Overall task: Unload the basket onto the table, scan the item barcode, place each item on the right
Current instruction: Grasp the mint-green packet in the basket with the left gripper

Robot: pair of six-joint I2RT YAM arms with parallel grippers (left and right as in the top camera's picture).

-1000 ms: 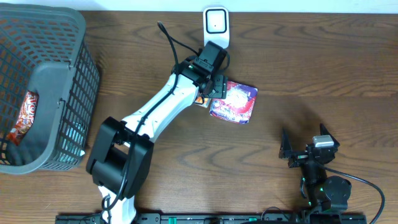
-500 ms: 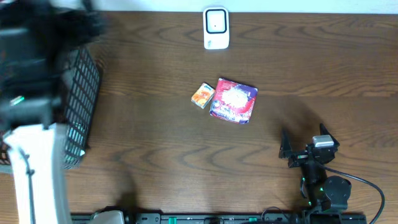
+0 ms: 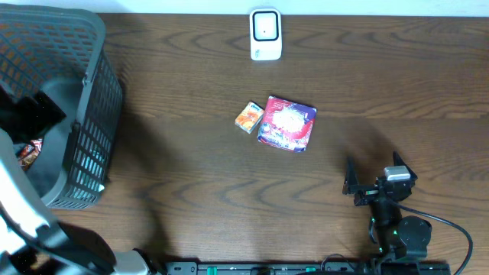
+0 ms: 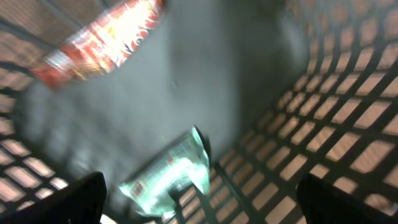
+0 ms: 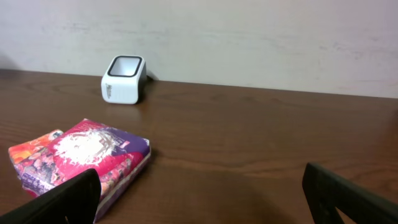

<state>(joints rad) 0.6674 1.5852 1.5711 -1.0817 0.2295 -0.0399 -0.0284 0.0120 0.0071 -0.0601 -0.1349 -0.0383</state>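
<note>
Hanging inside the basket (image 3: 95, 57), the left fingers (image 4: 74, 199) are spread wide and empty above a green packet (image 4: 168, 174) and a red packet (image 4: 106, 37). The right fingers (image 5: 62, 196) are also held wide. A purple packet (image 3: 287, 124) and an orange box (image 3: 249, 118) are laid side by side on the surface (image 3: 382, 76), near the scanner (image 3: 265, 34).

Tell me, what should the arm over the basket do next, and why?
Probably lower the left gripper onto the pale green packet in the basket and close on it: its jaws stand open and empty, and that packet lies just below.
</note>
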